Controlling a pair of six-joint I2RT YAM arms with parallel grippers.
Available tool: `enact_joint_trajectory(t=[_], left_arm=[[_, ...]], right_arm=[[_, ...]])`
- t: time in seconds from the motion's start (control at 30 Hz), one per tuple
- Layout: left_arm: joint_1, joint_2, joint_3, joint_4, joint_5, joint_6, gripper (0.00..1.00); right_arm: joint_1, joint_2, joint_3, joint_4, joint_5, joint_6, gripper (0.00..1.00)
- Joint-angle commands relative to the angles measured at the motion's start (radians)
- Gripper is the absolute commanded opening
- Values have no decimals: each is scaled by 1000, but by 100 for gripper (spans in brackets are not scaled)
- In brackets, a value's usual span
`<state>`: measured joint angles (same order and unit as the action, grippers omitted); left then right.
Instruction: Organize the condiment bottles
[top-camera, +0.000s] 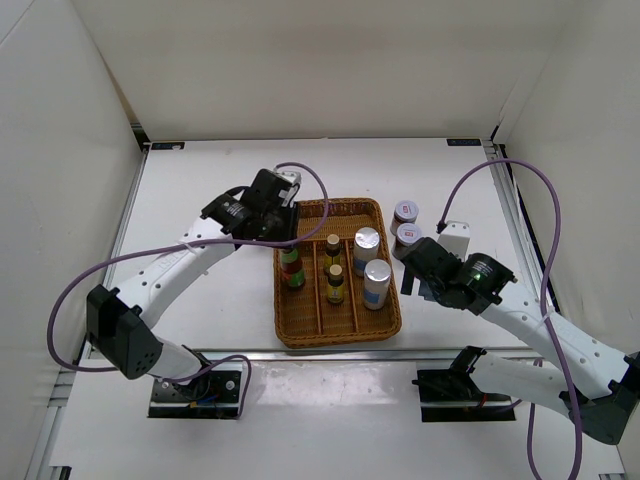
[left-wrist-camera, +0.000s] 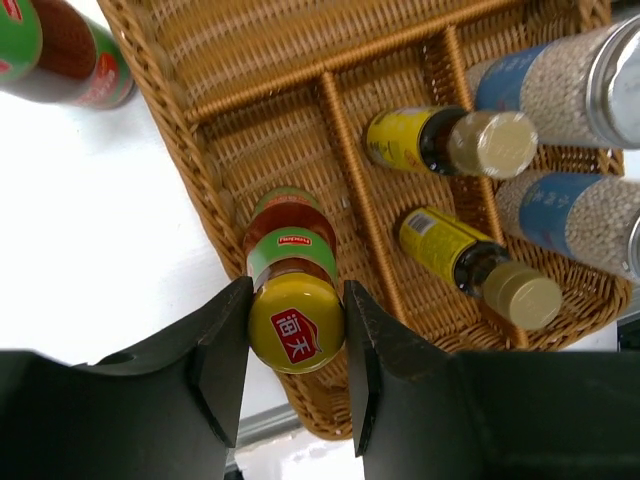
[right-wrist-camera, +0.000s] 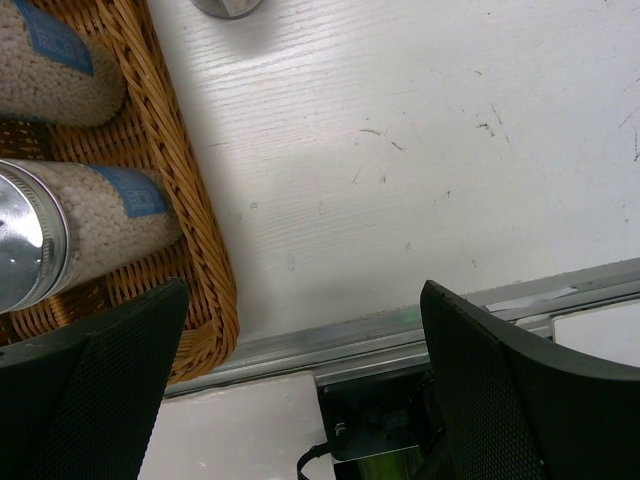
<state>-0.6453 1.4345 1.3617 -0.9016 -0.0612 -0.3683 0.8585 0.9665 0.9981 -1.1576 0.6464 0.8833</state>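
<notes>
A: Left arm first. What do we log for the left fingers?

B: We log them set at cap width on the red sauce bottle, with both inner faces meeting the yellow cap. The bottle stands upright in the left lane of the wicker tray. Its long axis is vertical and runs straight down from the fingers. We cannot tell whether its base sits on the weave.

A: Room around it?

B: Tight sideways, with the outer wall on one side and the divider on the other. We judge any travel should follow the bottle's axis, with no sideways drift. The woven floor looks uneven, so a tall bottle could rock on release.

A: What else do we note?

B: The second red bottle is on the bare desk outside the tray's left wall, nearer the left arm. Two small brown bottles stand in the middle lane and two shakers in the right. Two jars stand on the desk just right of the tray.

A: Right arm?

B: The right fingers are spread wide and hold nothing, above the desk beside the tray's corner. We take that arm as the nearer one for the jars.
</notes>
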Motion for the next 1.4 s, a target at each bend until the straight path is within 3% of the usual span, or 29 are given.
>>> enact_joint_trajectory(t=[0.0, 0.03, 0.13, 0.17, 0.2, 0.4, 0.57, 0.77, 1.07, 1.23, 1.27, 1.33, 1.37], left_arm=[[-8, -23, 17, 125, -20, -17, 23], [-8, -23, 17, 125, -8, -6, 28], [-8, -14, 31, 125, 1, 3, 74], [-8, -26, 31, 125, 1, 3, 94], [-8, -26, 46, 125, -9, 3, 100], [-8, -59, 207, 76, -141, 83, 100], [156, 0, 297, 35, -183, 143, 100], [317, 131, 307, 35, -66, 154, 100], [349, 263, 267, 102, 52, 154, 100], [358, 293, 258, 113, 61, 143, 82], [358, 293, 258, 113, 61, 132, 71], [358, 293, 258, 113, 52, 132, 58], [358, 268, 258, 113, 52, 132, 45]], right_arm=[[-1, -9, 2, -17, 16, 19, 100], [-1, -9, 2, -17, 16, 19, 100], [-1, -9, 2, -17, 16, 19, 100], [-1, -9, 2, -17, 16, 19, 100], [-1, -9, 2, -17, 16, 19, 100], [-1, -9, 11, -17, 16, 28, 100], [-1, 0, 20, -17, 25, 28, 100], [-1, 0, 30, -17, 25, 19, 100], [-1, -18, 20, -27, 44, 19, 100], [-1, -37, -1, -27, 44, 19, 100], [-1, -46, -1, -27, 44, 19, 100], [-1, -46, -1, -27, 53, 19, 100], [-1, -57, -1, -36, 53, 28, 100]])
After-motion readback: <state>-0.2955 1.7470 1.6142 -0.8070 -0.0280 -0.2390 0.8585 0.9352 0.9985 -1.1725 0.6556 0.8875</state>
